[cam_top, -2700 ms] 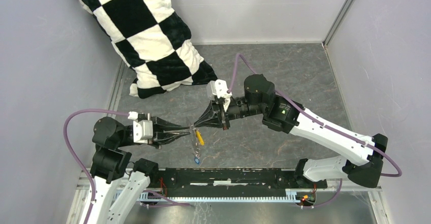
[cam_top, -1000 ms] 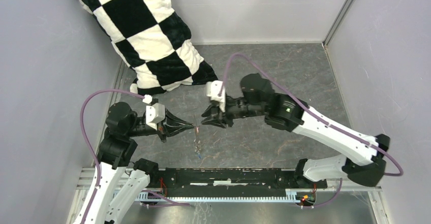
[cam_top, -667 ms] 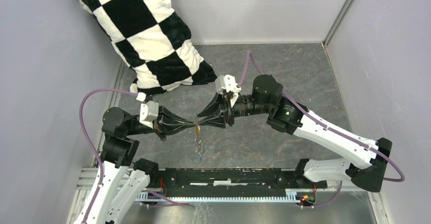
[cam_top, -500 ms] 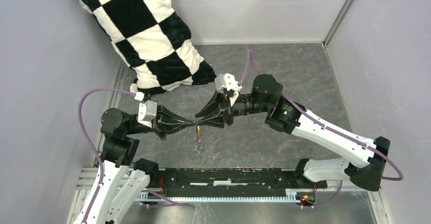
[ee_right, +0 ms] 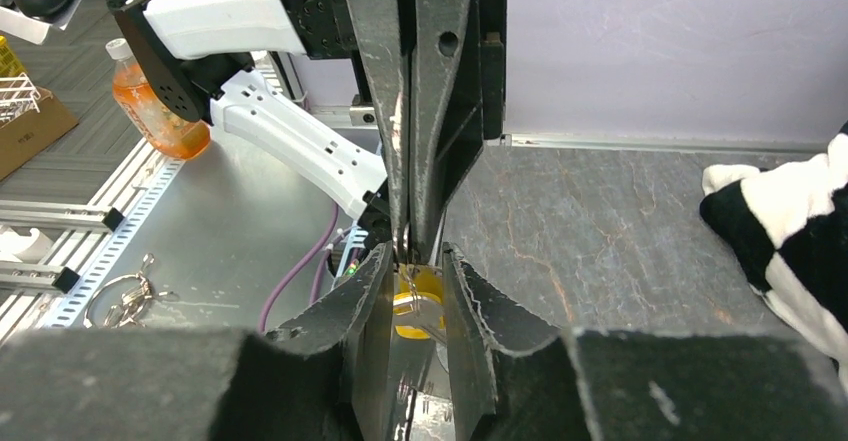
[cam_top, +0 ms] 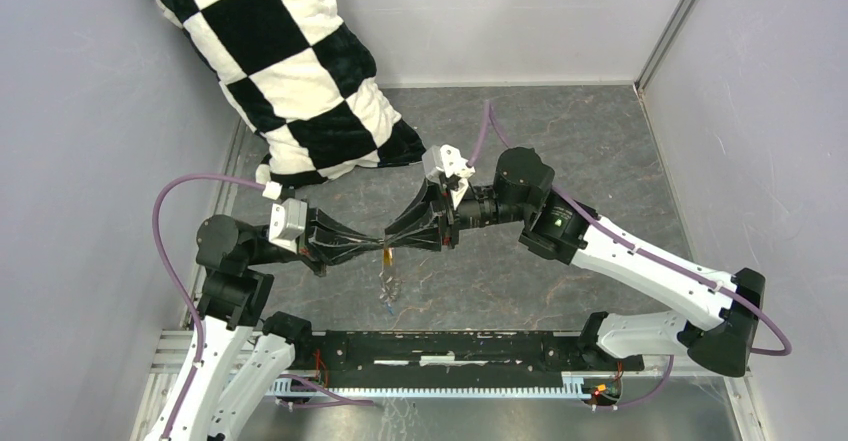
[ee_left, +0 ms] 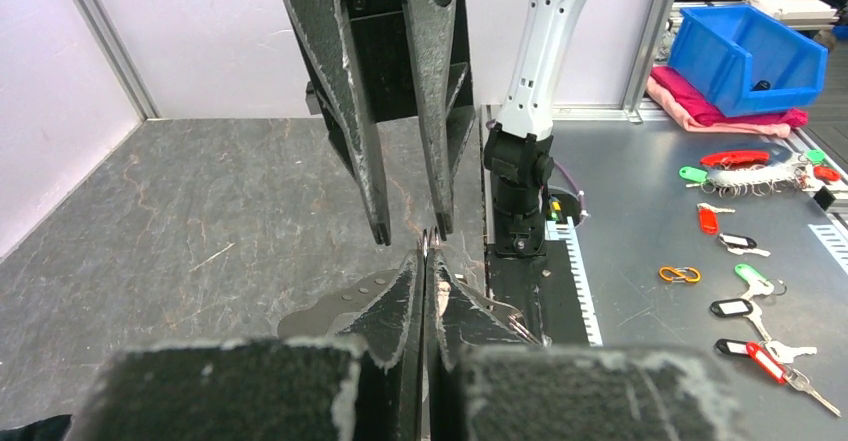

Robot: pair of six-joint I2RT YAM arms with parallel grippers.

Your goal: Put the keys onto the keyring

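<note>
Top view: the left gripper (cam_top: 381,244) and right gripper (cam_top: 389,242) meet tip to tip above the middle of the table (cam_top: 560,131). The ring (cam_top: 387,282) hangs straight down from where the tips meet. The yellow key (cam_top: 388,255) is at the ring's top, just under the tips.

Left wrist: the left gripper (ee_left: 424,257) is clamped flat together on a thin sliver of metal (the ring's top, as far as it shows). The right gripper (ee_left: 411,233) comes down from above with a clear gap between its jaws.

Right wrist: the right gripper (ee_right: 416,256) stands parted, and the yellow key's (ee_right: 420,306) head shows through the gap, with a wire loop across it. I cannot tell whether the fingers (ee_right: 372,296) touch the key. The left gripper's closed tips (ee_right: 408,241) reach down into the same gap.
</note>
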